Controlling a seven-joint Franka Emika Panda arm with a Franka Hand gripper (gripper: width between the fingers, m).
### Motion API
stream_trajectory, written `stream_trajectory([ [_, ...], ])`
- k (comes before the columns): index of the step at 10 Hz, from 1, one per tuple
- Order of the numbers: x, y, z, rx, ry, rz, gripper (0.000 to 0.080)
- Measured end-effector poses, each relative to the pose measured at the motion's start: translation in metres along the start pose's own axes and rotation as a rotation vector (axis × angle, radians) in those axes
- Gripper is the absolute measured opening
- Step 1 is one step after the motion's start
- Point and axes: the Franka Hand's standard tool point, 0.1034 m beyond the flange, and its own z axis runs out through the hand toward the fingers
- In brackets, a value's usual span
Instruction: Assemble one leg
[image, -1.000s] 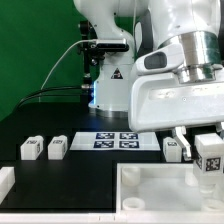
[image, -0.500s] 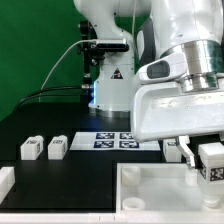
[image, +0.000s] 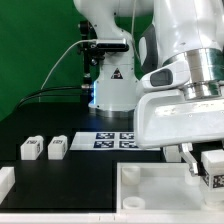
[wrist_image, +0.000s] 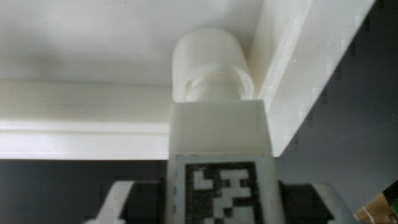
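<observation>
My gripper is shut on a leg, a small white block with a black-and-white tag. It holds the leg just over the near right corner of the large white tray. In the wrist view the leg runs out from between the dark fingers, and its rounded tip points at the round socket in the tray's corner. Two more legs lie on the black table at the exterior view's left. Another leg shows partly behind the gripper.
The marker board lies flat on the table behind the tray. A white block sits at the left edge. The robot base and cables stand at the back, against a green backdrop.
The gripper has moved down and slightly toward the exterior view's right with the leg in it, closer to the tray's corner. The other legs have not moved.
</observation>
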Motion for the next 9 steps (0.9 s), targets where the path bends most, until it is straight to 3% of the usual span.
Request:
stream_trajectory([
  [6, -0.0003, -0.0004, 0.0000, -0.038, 0.042, 0.052, 0.0291],
  [7, -0.0005, -0.0003, 0.0001, -0.038, 0.041, 0.051, 0.0368],
  [8, -0.0006, -0.0003, 0.0001, -0.038, 0.041, 0.050, 0.0516],
  [9, -0.0006, -0.0002, 0.0001, -0.038, 0.041, 0.047, 0.0516],
])
